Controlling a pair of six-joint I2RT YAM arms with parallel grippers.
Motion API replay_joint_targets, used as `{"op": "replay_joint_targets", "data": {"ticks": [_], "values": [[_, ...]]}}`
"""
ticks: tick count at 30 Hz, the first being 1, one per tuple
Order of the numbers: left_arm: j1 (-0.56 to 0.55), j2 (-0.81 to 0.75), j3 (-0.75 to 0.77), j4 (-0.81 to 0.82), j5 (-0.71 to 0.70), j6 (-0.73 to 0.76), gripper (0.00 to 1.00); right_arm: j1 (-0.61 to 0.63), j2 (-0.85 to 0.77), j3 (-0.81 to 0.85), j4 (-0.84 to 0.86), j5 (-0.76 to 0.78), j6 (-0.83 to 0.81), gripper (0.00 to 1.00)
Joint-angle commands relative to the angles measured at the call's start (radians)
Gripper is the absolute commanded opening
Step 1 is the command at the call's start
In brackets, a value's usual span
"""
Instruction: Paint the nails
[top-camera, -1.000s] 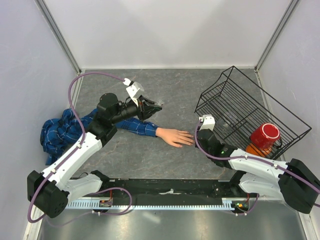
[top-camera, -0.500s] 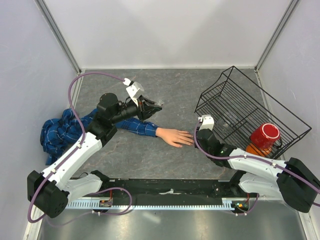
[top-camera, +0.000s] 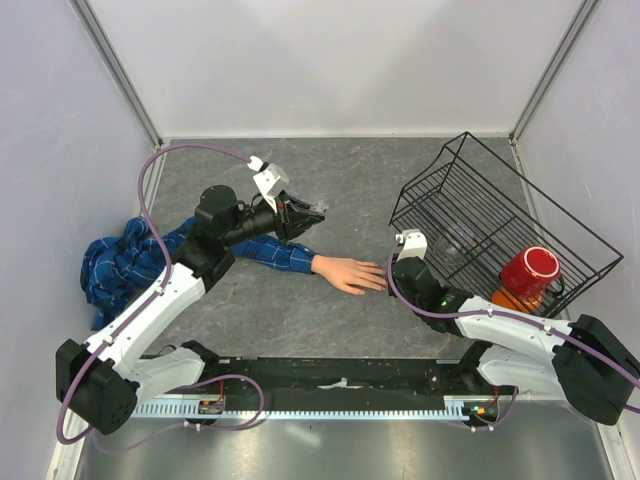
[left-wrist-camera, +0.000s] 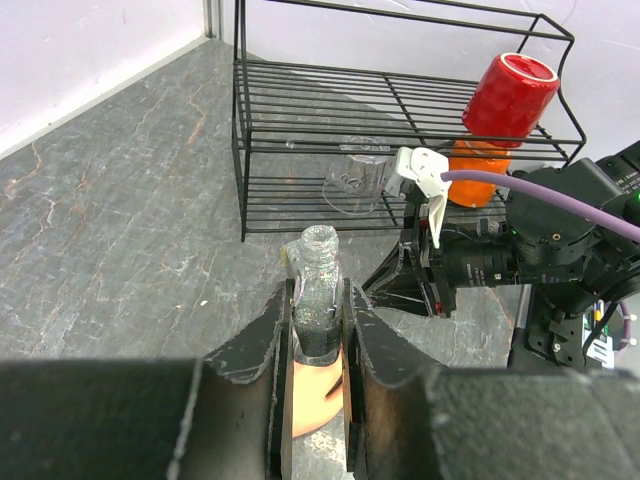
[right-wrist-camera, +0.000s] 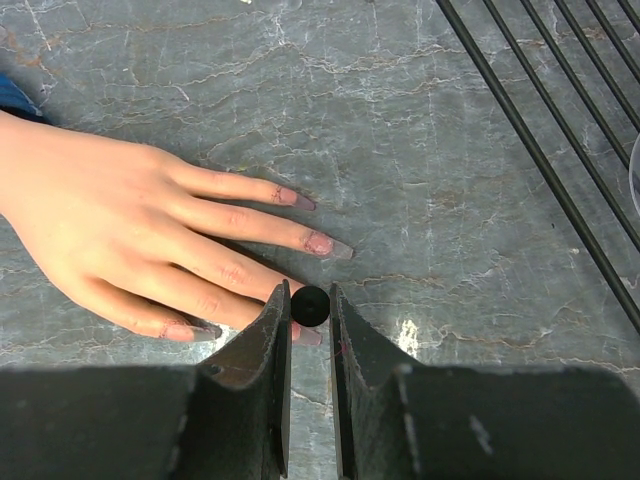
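Note:
The pale mannequin hand (top-camera: 350, 273) lies flat on the table at the end of a blue plaid sleeve (top-camera: 255, 250). In the right wrist view its fingers point right, and the nails (right-wrist-camera: 338, 246) look faintly pinkish. My right gripper (right-wrist-camera: 309, 292) is shut on a small round black cap (right-wrist-camera: 310, 306), held just over a lower fingertip (right-wrist-camera: 312, 338). It sits at the hand's fingertips in the top view (top-camera: 392, 270). My left gripper (left-wrist-camera: 320, 300) is shut on a small glittery open bottle (left-wrist-camera: 318, 265) and holds it upright above the sleeve (top-camera: 310, 212).
A black wire rack (top-camera: 480, 205) stands at the right with a clear glass cup (left-wrist-camera: 355, 180) inside. A red mug (top-camera: 528, 272) rests on an orange object (top-camera: 512, 298) at its near end. Bunched plaid cloth (top-camera: 112, 265) lies at the far left. Walls enclose the table.

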Motion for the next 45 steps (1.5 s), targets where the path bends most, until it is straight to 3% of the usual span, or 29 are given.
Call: {"op": "replay_joint_targets", "data": {"ticks": [1, 45], "values": [[0.007, 0.002, 0.026, 0.054, 0.023, -0.032, 0.02, -0.005, -0.009, 0.002, 0.044, -0.004, -0.012, 0.0], [0.014, 0.007, 0.031, 0.055, 0.037, -0.042, 0.02, -0.021, 0.037, 0.022, 0.041, 0.022, 0.002, 0.0]]}}
